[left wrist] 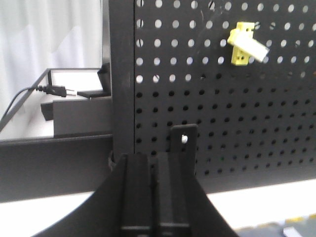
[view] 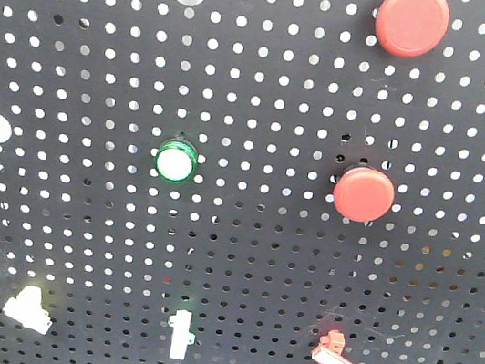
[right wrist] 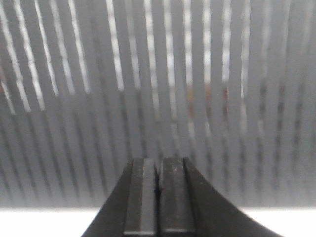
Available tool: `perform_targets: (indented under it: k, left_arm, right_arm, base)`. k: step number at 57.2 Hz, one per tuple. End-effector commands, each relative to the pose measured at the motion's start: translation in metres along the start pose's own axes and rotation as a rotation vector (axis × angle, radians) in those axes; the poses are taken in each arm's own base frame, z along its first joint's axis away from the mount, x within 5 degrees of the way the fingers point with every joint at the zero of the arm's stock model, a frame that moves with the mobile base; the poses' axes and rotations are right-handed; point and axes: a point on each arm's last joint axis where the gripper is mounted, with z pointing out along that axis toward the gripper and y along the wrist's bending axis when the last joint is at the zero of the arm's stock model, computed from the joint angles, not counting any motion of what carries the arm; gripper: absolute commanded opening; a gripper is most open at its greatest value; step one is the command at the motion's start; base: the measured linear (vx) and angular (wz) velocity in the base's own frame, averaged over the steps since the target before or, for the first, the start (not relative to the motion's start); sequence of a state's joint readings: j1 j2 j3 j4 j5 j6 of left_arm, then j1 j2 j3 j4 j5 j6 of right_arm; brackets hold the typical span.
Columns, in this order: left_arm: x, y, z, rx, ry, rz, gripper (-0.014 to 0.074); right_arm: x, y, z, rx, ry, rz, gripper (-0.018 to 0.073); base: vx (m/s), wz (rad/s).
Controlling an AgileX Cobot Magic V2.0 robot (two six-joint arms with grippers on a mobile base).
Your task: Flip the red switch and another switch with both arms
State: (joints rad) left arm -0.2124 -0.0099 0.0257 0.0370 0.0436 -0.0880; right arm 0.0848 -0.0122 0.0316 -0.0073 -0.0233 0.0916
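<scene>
On the black pegboard (view: 264,102), the red switch (view: 331,351) with its short white lever sits at the lower right. Two pale switches are in the same row: one (view: 29,308) at the lower left and one (view: 181,334) in the middle. Neither gripper shows in the front view. The left wrist view has a yellow switch (left wrist: 243,44) with a white lever at the upper right of the board; my left gripper (left wrist: 157,158) is shut, well below and left of it. My right gripper (right wrist: 158,163) is shut, facing a motion-blurred board, with no switch visible.
Two large round red push-buttons (view: 411,20) (view: 363,193) and a green-rimmed round button (view: 175,161) sit higher on the board. In the left wrist view the board's left frame post (left wrist: 122,74) stands ahead, with a black box and cable (left wrist: 54,91) beyond it.
</scene>
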Motion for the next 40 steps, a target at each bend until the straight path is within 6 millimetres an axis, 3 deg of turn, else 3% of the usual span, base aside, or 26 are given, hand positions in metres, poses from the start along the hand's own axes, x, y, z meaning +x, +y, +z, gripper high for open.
perform_targets:
  k: [1,10,15,24,32,40]
  left_arm:
    - [-0.016,-0.001,-0.003,0.015,-0.180,-0.070,0.0003]
    - [-0.060,-0.003,-0.010,0.029,-0.265,-0.117,0.0003]
    - [-0.086,-0.005,-0.008,0.023,-0.238,-0.084,0.0003]
    - [-0.116,-0.006,0.020,0.006,-0.093,-0.032,0.0003]
    - [-0.127,-0.007,0.046,0.004,-0.053,-0.016,0.0003]
    - [-0.134,-0.013,0.066,0.059,-0.152,-0.036,0.0003]
  right_arm:
    - [-0.024,0.002,-0.003,-0.010,-0.182,0.015,-0.0006]
    - [-0.073,0.006,-0.010,-0.008,-0.171,0.005,-0.0006]
    - [-0.106,0.008,-0.012,0.010,-0.097,-0.090,-0.0006]
    - [-0.152,0.011,0.002,0.023,0.008,-0.222,-0.0006]
    - [-0.162,0.012,0.020,0.015,0.062,-0.191,-0.0006]
    - [-0.158,0.013,0.030,0.003,0.104,-0.154,-0.0006]
  base:
    - [0.00,0.00]
    - [0.00,0.00]
    - [0.00,-0.01]
    - [0.00,0.00]
    - [0.00,0.00]
    - [0.00,0.00]
